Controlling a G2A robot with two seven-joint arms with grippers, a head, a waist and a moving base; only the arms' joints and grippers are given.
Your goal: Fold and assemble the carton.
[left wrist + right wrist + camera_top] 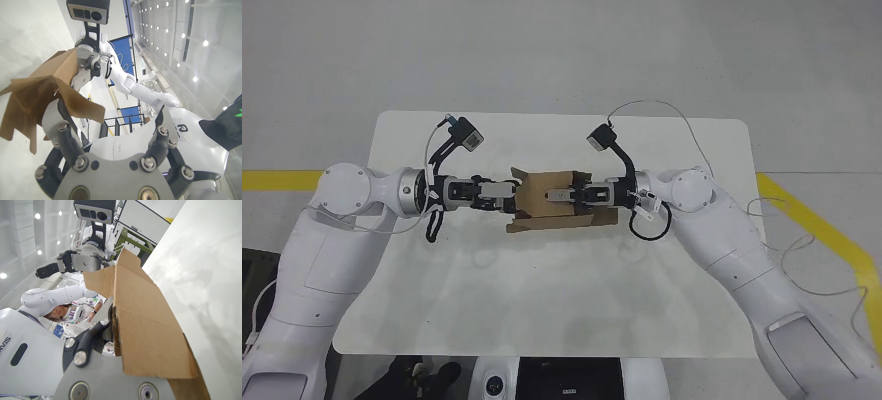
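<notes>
Left tool, at the carton's 9 o'clock, gapes wide and clamps nothing, one finger under a limp brown cardboard flap. Right tool enters from 3 o'clock; it is shut on the carton's thin wall. The creased, half-open carton hangs from it just 12 o'clock of centre, well above the smooth white bench.
</notes>
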